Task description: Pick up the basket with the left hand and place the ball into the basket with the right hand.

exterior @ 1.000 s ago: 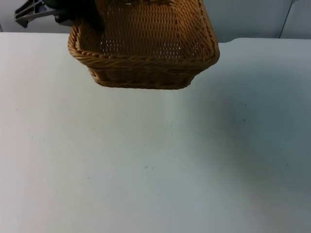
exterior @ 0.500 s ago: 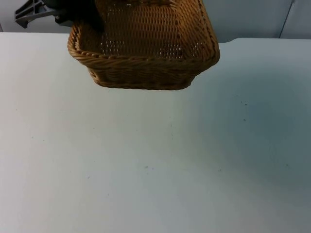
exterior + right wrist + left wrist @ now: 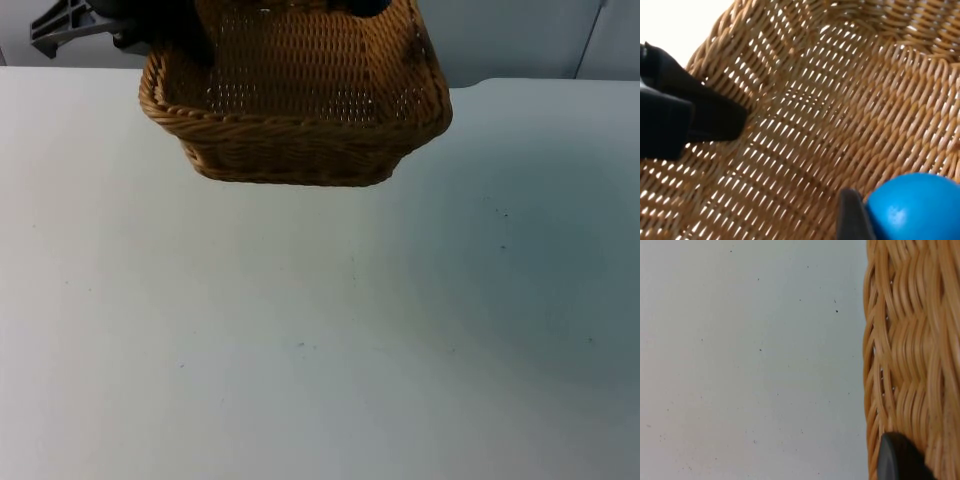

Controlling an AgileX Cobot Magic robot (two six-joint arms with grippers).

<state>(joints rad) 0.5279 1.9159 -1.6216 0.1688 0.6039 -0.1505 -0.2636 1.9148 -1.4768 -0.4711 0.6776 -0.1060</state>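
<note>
Wicker basket point(image 3: 300, 110) hangs stiff, left pincer point(image 3: 900, 460) clamped on its rim; my right pincer point(image 3: 860, 220) seemingly grips the smooth, slippery ball point(image 3: 915, 207) above it.

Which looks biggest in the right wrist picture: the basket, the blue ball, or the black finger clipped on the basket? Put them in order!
1. wicker basket, largest by far.
2. and 3. blue ball, held by the right gripper, and the left gripper's finger on the wall look alike; both are cut off and differently near.
</note>
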